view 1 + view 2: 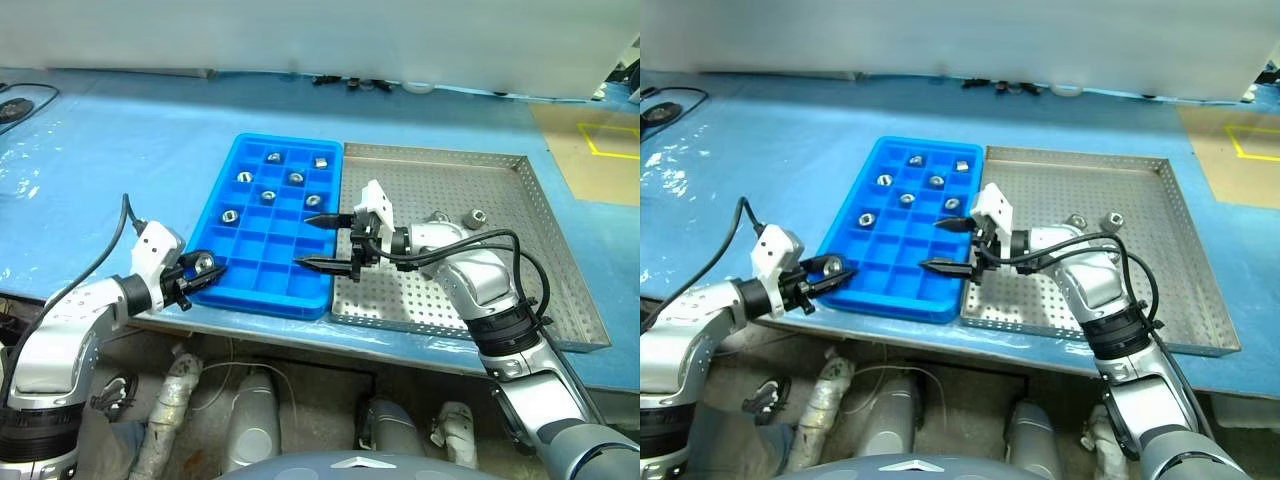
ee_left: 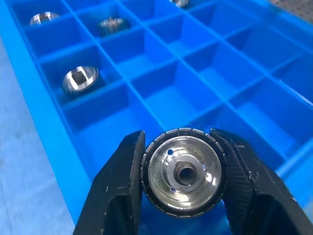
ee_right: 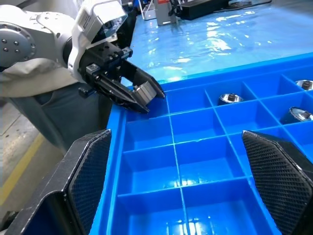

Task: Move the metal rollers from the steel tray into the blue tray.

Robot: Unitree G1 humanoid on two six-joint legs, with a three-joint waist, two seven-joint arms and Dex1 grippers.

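The left pincer (image 1: 203, 268) has a roller (image 2: 183, 171) clamped between its black fingers (image 2: 120, 191), end-on in the wrist view, ribbed rim and centre hole showing; it hangs over the near left corner of the blue tray (image 1: 222, 290), just above the rim there; the compartments right beneath it are bare blue.

Across the tray, the right pincer (image 1: 320, 241) stands wide, nothing between its fingers (image 3: 85, 171); it points left, over the near right part of the blue tray, one fingertip farther, one nearer; its wrist view looks straight at the left pincer and the roller it carries.

Out from there: the blue tray lies left, the steel tray (image 1: 560, 250) right, their long sides touching or nearly so; both sit on a table with a blue cover (image 1: 120, 150).

Rollers in the blue tray, far half, each in its own compartment: two along the far row (image 1: 273, 157); a little nearer (image 1: 296, 179), one at the left (image 1: 242, 177) and one mid-tray (image 1: 268, 196); nearer still, one mid-tray and one toward the right edge (image 1: 313, 201); one nearer on the left (image 1: 229, 215); the near rows hold none that can be seen.

In the steel tray two rollers show, just beyond the right arm: one (image 1: 475, 216) clear, one (image 1: 438, 216) partly behind the wrist.
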